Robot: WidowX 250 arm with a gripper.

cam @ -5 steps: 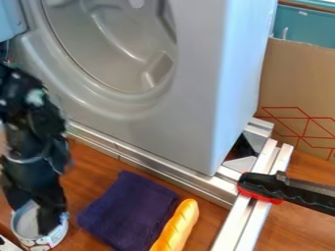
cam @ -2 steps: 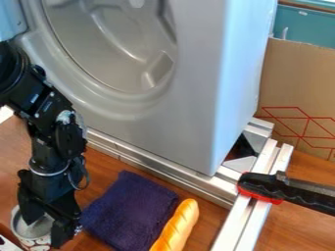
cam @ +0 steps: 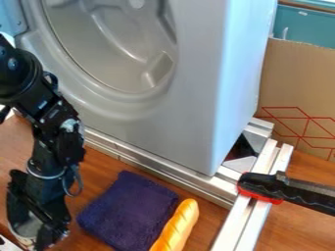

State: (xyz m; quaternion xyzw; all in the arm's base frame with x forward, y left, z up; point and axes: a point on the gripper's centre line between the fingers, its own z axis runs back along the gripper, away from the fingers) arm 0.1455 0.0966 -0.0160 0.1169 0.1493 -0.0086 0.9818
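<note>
Much of the round, grey-lined container with a pale outer wall (cam: 25,227) is hidden by the black two-finger gripper (cam: 28,232), at the lower left. The container's base and far right side cannot be made out; the arm is cut off by the left edge. The gripper's fingers (cam: 59,226) stand well apart, with the container's grey interior visible between them; whether either finger touches its wall cannot be told. The container is on the brown wood-grain surface (cam: 91,171), its mouth facing upward and its long axis roughly vertical, though the hidden base makes any slight tilt uncertain.

Just right of the gripper lies the folded dark purple cloth (cam: 130,211), and against its lower right side the golden-yellow, scored toy loaf (cam: 177,226), whose long axis slants from upper right to lower left, its lower end cut off. In the lower left corner, a white piece with dark holes (cam: 8,246) is mostly out of frame. Behind stands the large grey moulded housing with a round recess (cam: 196,88), bordered below by silver metal rails (cam: 157,172). The black-and-red clamp (cam: 265,186) lies across the rails at right, near the brown cardboard sheet with red lines (cam: 298,83).
</note>
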